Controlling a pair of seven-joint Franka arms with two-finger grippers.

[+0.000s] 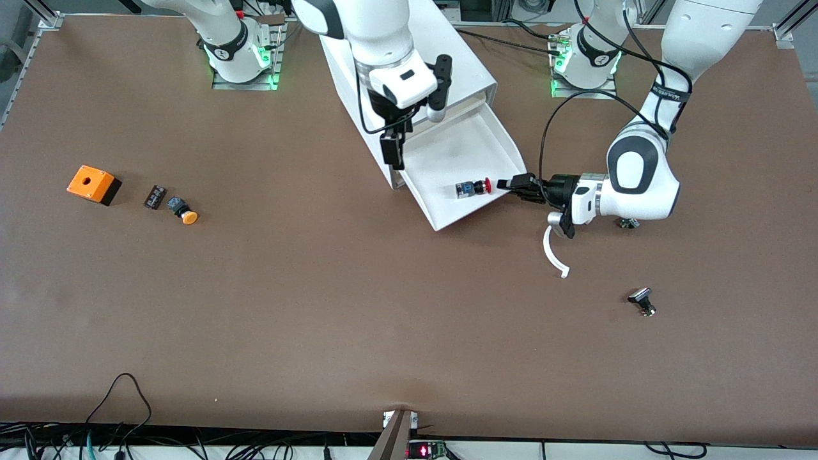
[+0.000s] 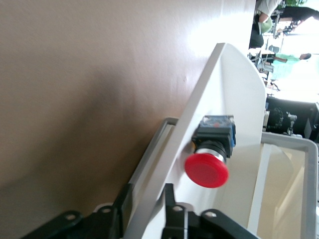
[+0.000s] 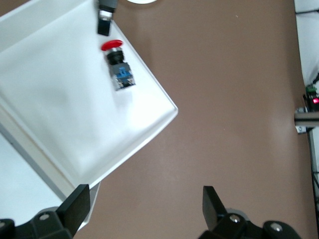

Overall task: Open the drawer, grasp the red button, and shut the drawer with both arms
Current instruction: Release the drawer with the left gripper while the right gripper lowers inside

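Observation:
The drawer stands pulled out of the white cabinet, toward the front camera. The button lies on its side in the drawer, red cap toward the left arm's end. My left gripper is at the drawer's front corner beside the button. Its fingers straddle the drawer's front panel, slightly open, with a small gap showing. My right gripper hangs open over the drawer's corner by the cabinet, holding nothing. In the right wrist view the button lies on the drawer floor.
Toward the right arm's end sit an orange box, a small black part and an orange-capped button. A white curved piece lies under the left wrist. A small black part lies nearer the camera.

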